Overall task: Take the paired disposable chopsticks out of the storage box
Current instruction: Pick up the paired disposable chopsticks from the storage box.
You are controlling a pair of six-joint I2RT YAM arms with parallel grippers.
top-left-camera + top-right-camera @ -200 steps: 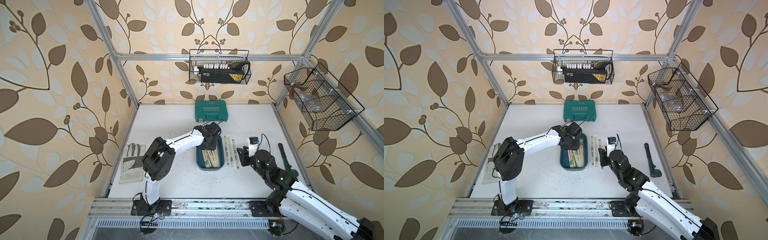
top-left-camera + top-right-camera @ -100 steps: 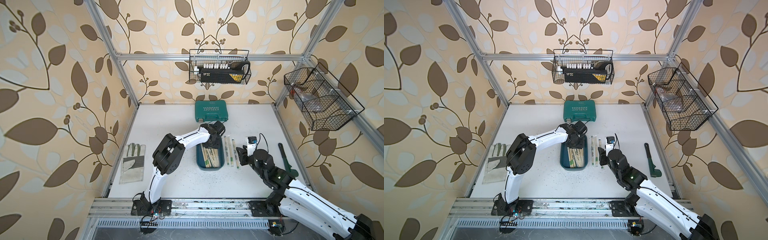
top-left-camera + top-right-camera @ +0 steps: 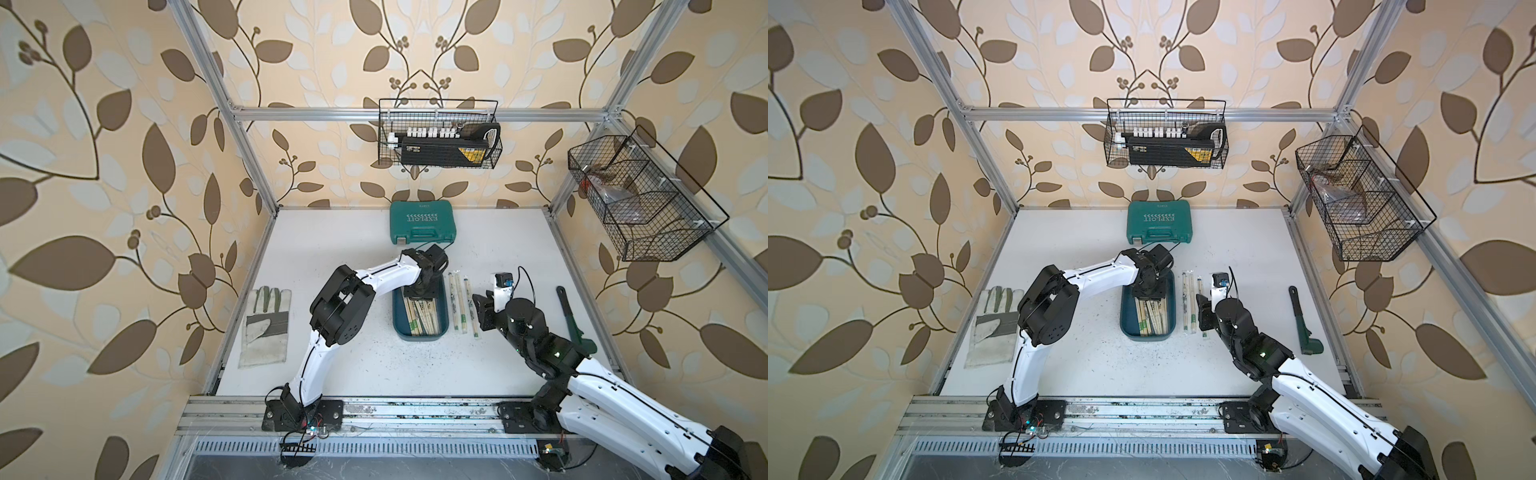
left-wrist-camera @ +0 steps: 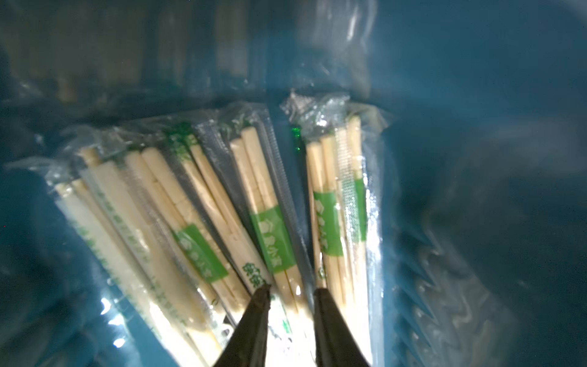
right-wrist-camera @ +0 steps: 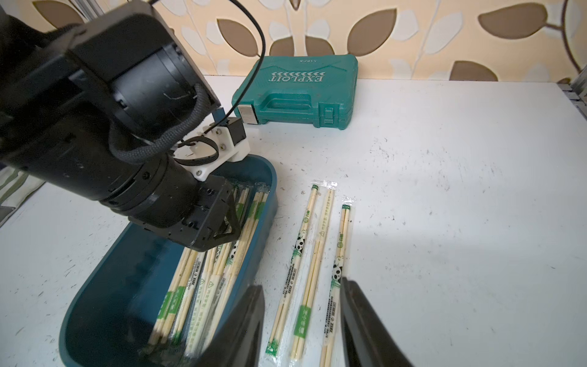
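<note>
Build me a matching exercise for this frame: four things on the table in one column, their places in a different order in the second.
Things
1. work glove
2. green tool case
3. storage box
4. loose wrapped chopstick pairs

Places
A. near the back wall
B. in the middle, with the left tool down inside it
C. on the bare table, between the box and the right arm
D. at the table edge, on the left arm's side

Pairs: 1-D; 2-A; 3-B; 4-C
</note>
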